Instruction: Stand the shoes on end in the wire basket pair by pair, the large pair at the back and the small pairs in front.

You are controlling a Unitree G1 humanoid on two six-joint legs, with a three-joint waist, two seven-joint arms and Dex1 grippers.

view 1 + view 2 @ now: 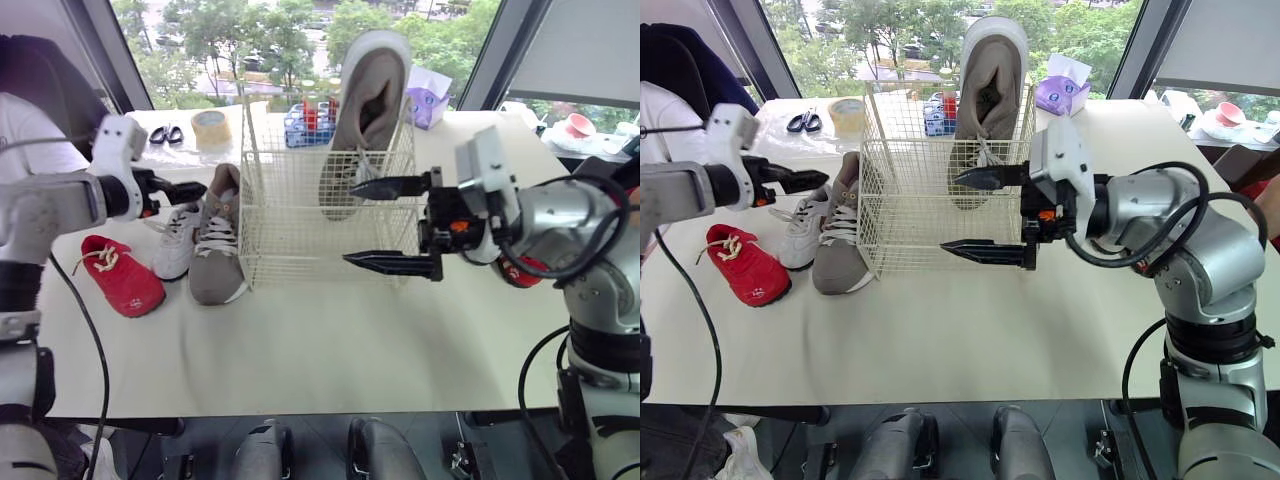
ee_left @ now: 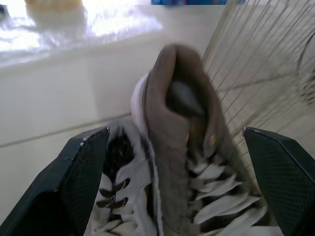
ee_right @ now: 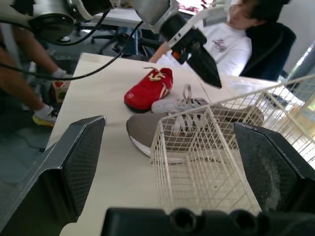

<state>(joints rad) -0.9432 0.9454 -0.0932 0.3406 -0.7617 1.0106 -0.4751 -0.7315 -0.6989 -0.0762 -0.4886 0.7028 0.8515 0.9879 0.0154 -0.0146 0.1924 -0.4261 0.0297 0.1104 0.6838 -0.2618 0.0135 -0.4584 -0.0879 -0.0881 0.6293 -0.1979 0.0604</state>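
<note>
White wire basket (image 1: 300,245) holds one large taupe shoe (image 1: 366,105), on end at the back. Grey shoe (image 1: 215,258), perhaps its mate, white sneaker (image 1: 178,240) and red shoe (image 1: 122,277) lie left of it. Left claw (image 1: 192,188) and right claw (image 1: 350,222) gape wide.

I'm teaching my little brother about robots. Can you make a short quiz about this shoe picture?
1. How many shoes stand in the wire basket? A) none B) one C) three
2. True or false: the red shoe beside the white shoe lies on the table, outside the basket.
3. Fill in: the fingers of the right tool are ____.
Key: 1 B, the big grey shoe. 2 true. 3 open.
</note>
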